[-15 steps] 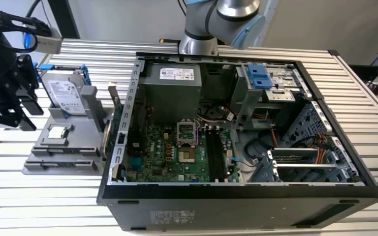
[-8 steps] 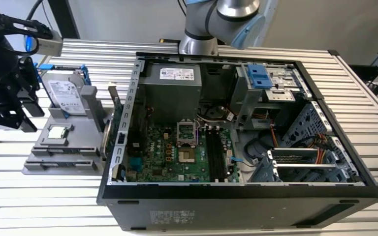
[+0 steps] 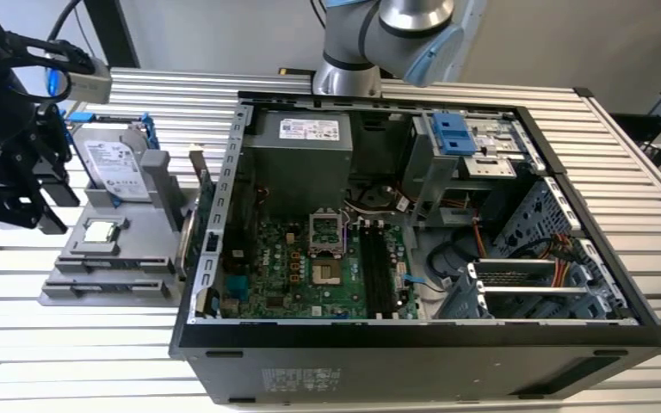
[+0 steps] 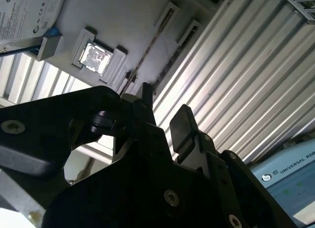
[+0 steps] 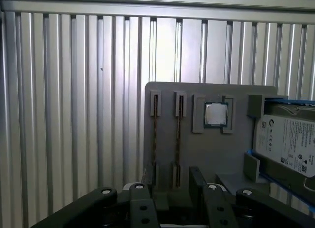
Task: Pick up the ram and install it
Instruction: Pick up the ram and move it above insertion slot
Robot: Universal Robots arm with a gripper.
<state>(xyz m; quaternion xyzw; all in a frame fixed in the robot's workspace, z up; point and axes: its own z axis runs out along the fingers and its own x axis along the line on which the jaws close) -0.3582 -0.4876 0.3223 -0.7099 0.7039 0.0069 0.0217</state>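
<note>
Gripper [image 4: 163, 100], blk, jaws apart & empty, near thin ram [image 5: 155, 134] edge-on in matte gray holder [image 5: 211, 154]

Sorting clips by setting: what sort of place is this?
Probably a robotics lab for computer assembly: an open computer case on a slatted metal table, a parts fixture beside it, a robot arm.

The desk [image 3: 635, 129] is shiny metal with long grooves, and the computer case [image 3: 423, 361] on it is dull black outside and bare grey metal inside. Near the desk's edge at the exterior view's left, the grey holder [image 3: 107, 280] looks like smooth matt plastic, holding a shiny metal hard drive [image 3: 113, 163] in a blue plastic frame [image 5: 295, 101]. The hand [image 4: 163, 109] is matt black.
</note>
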